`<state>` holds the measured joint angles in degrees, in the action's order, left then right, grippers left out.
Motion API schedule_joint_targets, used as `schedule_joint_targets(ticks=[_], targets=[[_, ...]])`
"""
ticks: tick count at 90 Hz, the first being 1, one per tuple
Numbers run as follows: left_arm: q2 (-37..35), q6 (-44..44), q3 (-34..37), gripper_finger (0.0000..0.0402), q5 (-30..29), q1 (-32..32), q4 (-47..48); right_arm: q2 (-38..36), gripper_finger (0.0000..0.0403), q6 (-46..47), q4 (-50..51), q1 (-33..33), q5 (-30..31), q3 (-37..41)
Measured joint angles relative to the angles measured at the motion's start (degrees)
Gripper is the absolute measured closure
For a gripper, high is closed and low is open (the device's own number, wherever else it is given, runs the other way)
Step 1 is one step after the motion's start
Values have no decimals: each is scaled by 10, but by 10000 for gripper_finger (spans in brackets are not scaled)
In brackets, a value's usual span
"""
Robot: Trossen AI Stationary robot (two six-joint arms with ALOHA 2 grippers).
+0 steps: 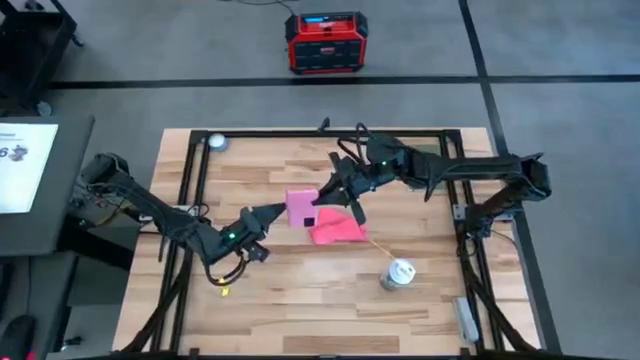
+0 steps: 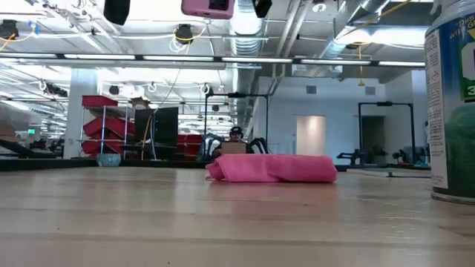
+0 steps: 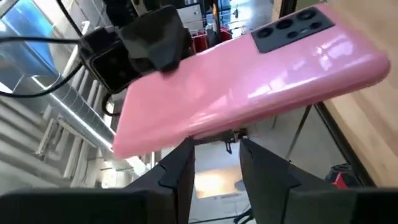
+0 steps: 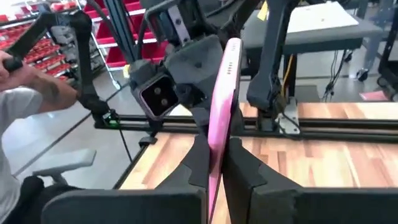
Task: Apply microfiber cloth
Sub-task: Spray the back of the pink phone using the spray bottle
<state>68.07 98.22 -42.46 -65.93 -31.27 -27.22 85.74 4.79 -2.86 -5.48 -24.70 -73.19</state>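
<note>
From my seat, at about 9 o'clock of the table point(image 1: 200, 300) the left arm reaches in, and its gripper point(image 1: 283, 211) is open just short of the phone point(image 1: 299, 209). Its wrist view shows both fingers point(image 3: 177, 171) apart and the pink back beyond their tips, with the camera block facing up. The right gripper alone holds the phone clear of the wood so its faces can be reached.

At the centre the phone hangs in the air between both arms, and the low view has it up at 12 o'clock, well above the table.

Just toward 5 o'clock of the phone lies the cloth point(image 1: 335, 231), crumpled on the boards and touched by neither gripper. So the wiping has not started, I judge.

The right gripper point(image 1: 325, 199) comes in from 2 o'clock, its fingers point(image 4: 198, 163) closed tight on the phone's edge. It would have to let go to fetch the cloth.

At 4 o'clock stands a can point(image 1: 398, 274), well apart from everything.
</note>
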Motion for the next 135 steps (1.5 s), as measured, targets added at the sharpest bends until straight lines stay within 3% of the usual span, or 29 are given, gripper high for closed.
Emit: schedule_joint_targets(ticks=[13, 31, 51, 73, 98, 120, 135], targets=[[0, -113, 0, 300, 1, 13, 9, -2, 398, 0, 27, 10, 29, 0], [-19, -399, 0, 300, 27, 20, 12, -14, 398, -12, 67, 28, 81, 0], [-55, -702, 1, 300, 179, 35, 76, -42, 398, -33, 101, 76, 150, 0], [-32, -925, 1, 299, 342, 79, 96, -42, 398, -40, 71, 122, 209, 27], [-23, -966, 1, 303, 389, 89, 46, -46, 398, -38, 9, 138, 224, 69], [-23, -965, 1, 387, 392, 92, 48, -48, 398, -46, 3, 141, 224, 71], [-23, -974, 1, 390, 402, 100, 48, -49, 398, -49, 0, 141, 223, 71]])
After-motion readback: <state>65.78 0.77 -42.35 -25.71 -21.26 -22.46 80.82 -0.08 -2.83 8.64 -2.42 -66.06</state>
